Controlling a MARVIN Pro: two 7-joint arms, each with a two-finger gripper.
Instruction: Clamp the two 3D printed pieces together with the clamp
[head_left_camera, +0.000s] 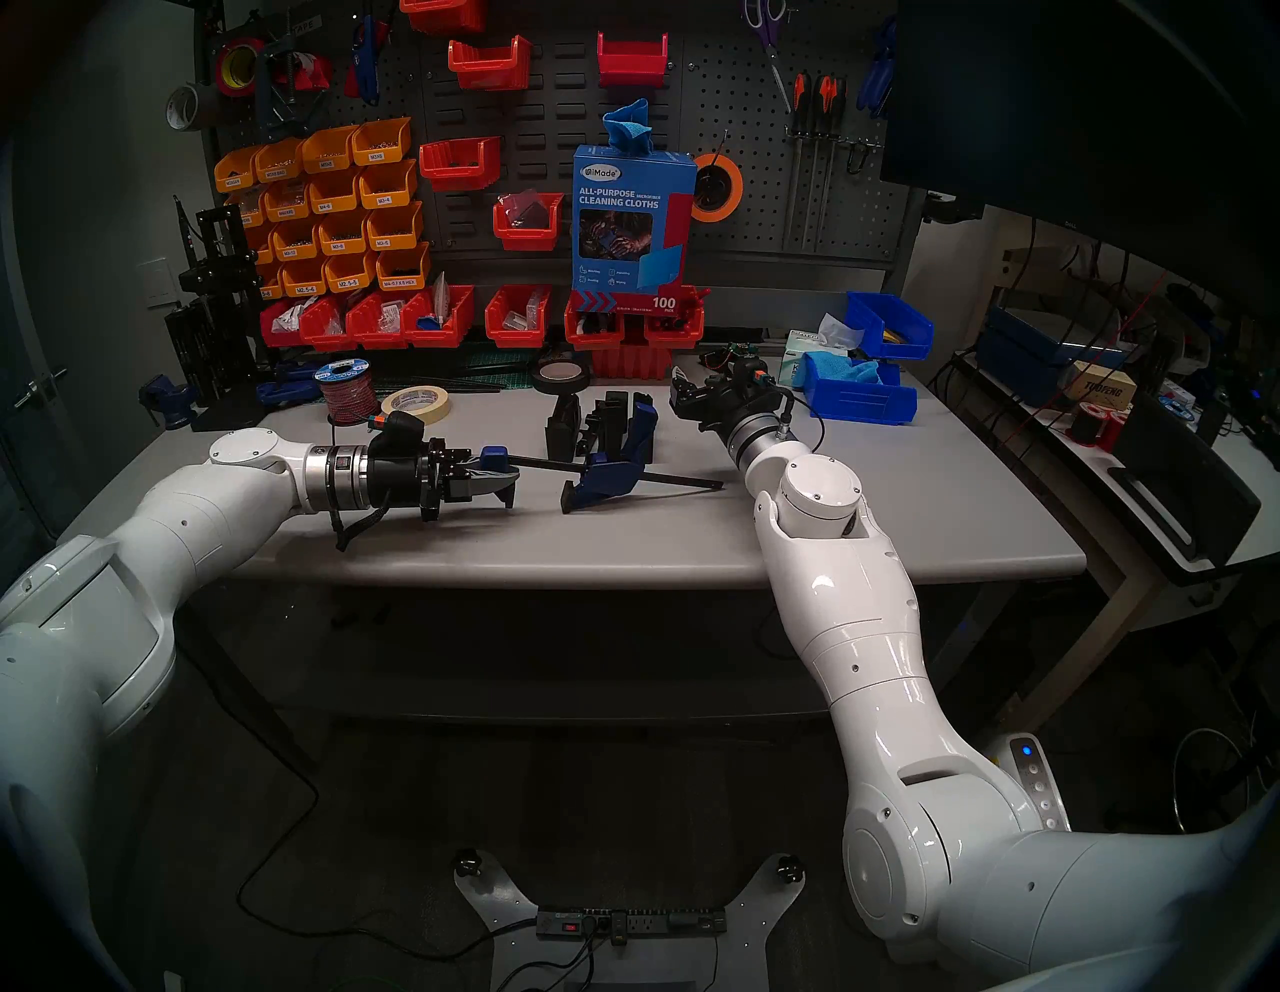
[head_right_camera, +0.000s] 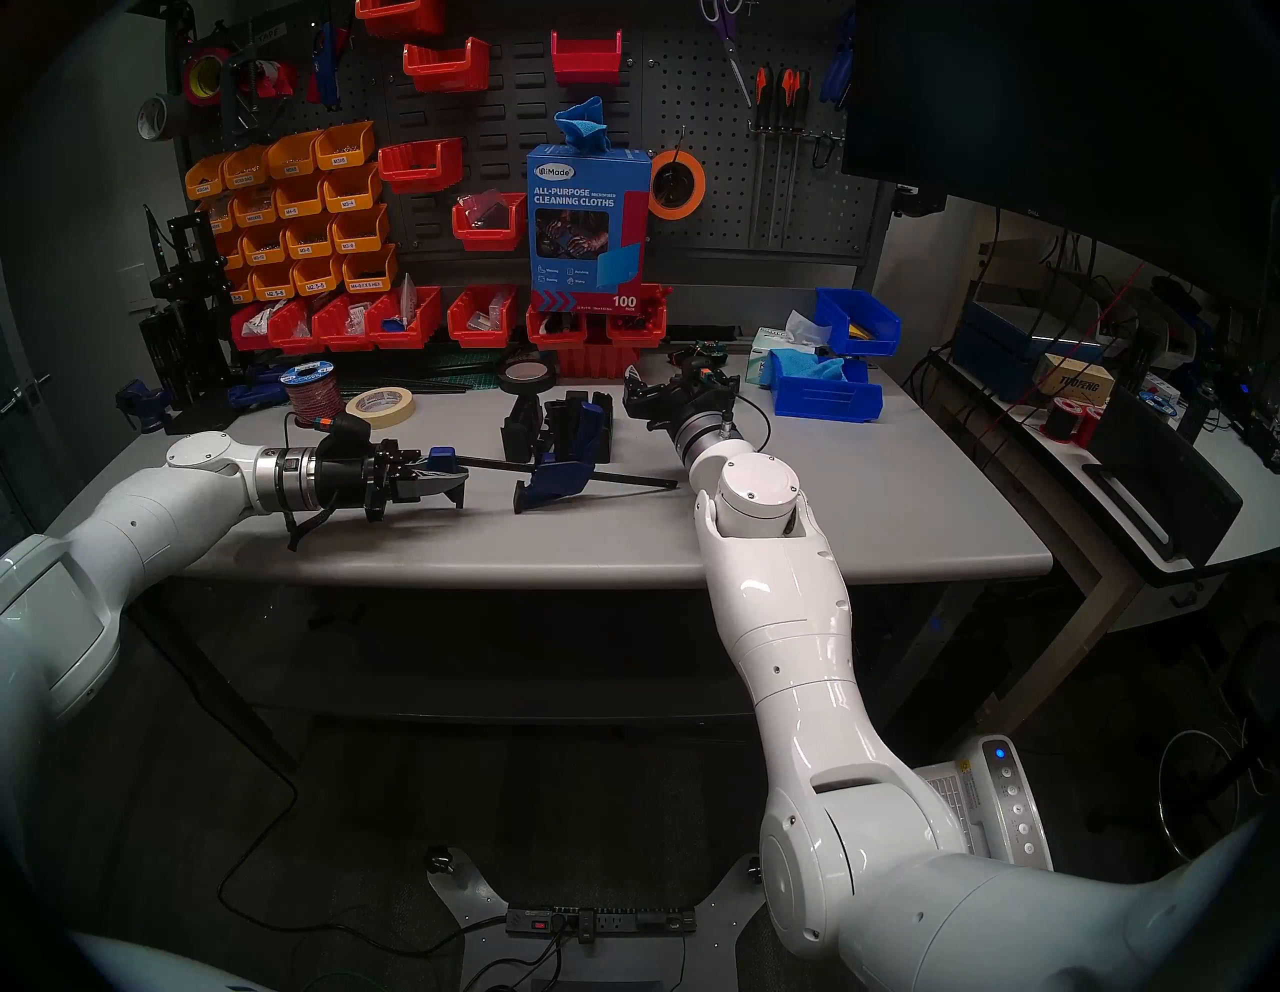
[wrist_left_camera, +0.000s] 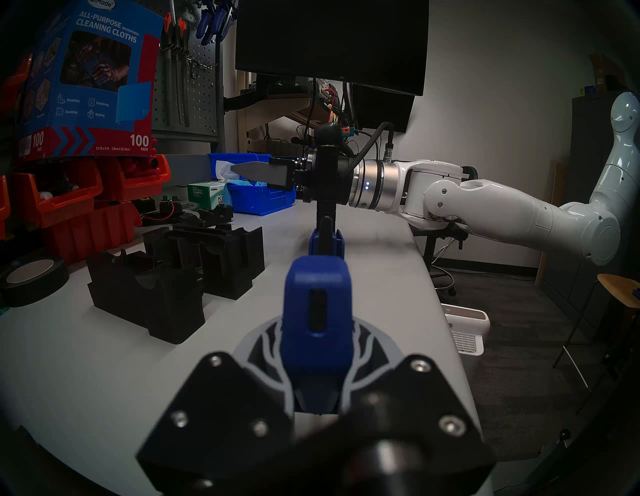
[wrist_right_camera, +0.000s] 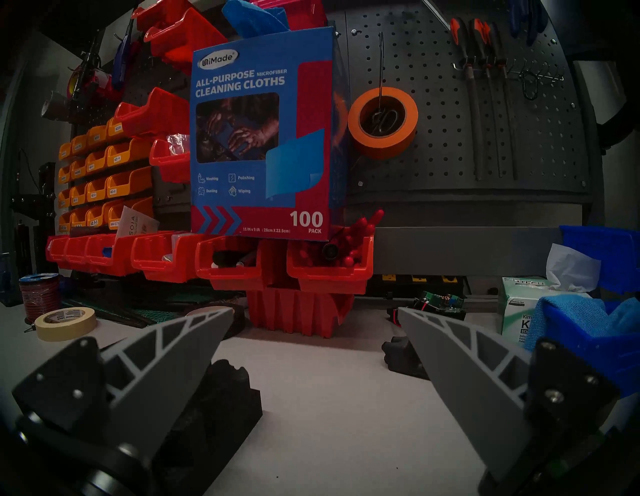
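We see the left gripper (head_left_camera: 500, 480) level, pointing right, shut on the clamp (head_left_camera: 609, 478) by its blue end. The right gripper (wrist_right_camera: 317, 318) points toward the pegboard (wrist_right_camera: 450, 114), fingers spread wide and empty, above the table (head_left_camera: 623, 540).

A workshop is showing itself here: a pegboard (head_left_camera: 762, 138) hanging screwdrivers (head_left_camera: 821, 97) is standing beyond the right gripper (wrist_right_camera: 317, 325), parts bins (head_left_camera: 332, 208) are stacking up far behind the left gripper (head_left_camera: 509, 478).
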